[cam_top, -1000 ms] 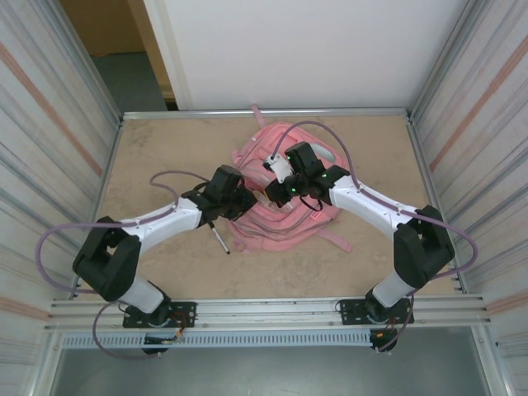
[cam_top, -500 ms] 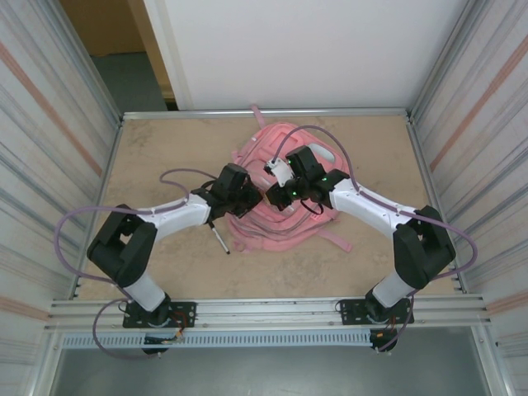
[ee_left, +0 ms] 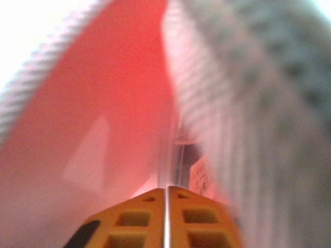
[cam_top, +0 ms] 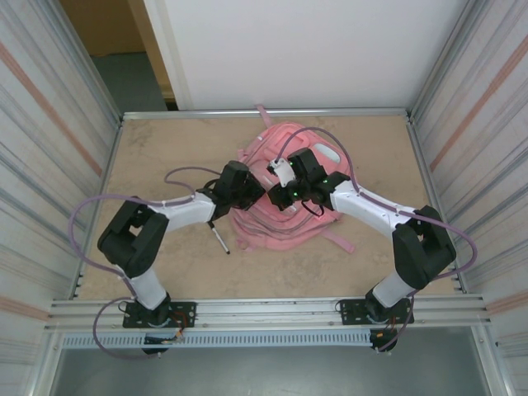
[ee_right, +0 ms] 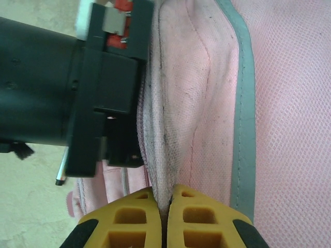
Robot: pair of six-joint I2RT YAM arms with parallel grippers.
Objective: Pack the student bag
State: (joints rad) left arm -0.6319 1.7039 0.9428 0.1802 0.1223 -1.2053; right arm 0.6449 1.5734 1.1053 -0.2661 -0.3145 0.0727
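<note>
The student bag (cam_top: 285, 233), a soft pink backpack, lies mid-table with its mouth held apart. My right gripper (cam_top: 272, 198) is shut on the bag's mesh-lined rim (ee_right: 170, 129), its yellow fingertips (ee_right: 183, 199) pinching the fabric edge. My left gripper (cam_top: 252, 194) reaches into the opening from the left. In the left wrist view pink lining (ee_left: 103, 129) surrounds the left gripper (ee_left: 167, 188). Its jaws stand almost together on a thin silvery strip (ee_left: 178, 157) that runs on past the tips. What the strip is I cannot tell. The left arm's black wrist (ee_right: 62, 88) shows beside the rim.
A white pen (cam_top: 219, 239) with black ends lies on the tan tabletop just left of the bag, below the left forearm. Pink straps (cam_top: 337, 240) trail off the bag toward the right arm. Metal walls close in the table on both sides and at the back.
The left arm has swung right and pushed its gripper deeper into the bag's mouth. The bag's near edge has shifted a little. The right gripper has kept its hold on the rim.
</note>
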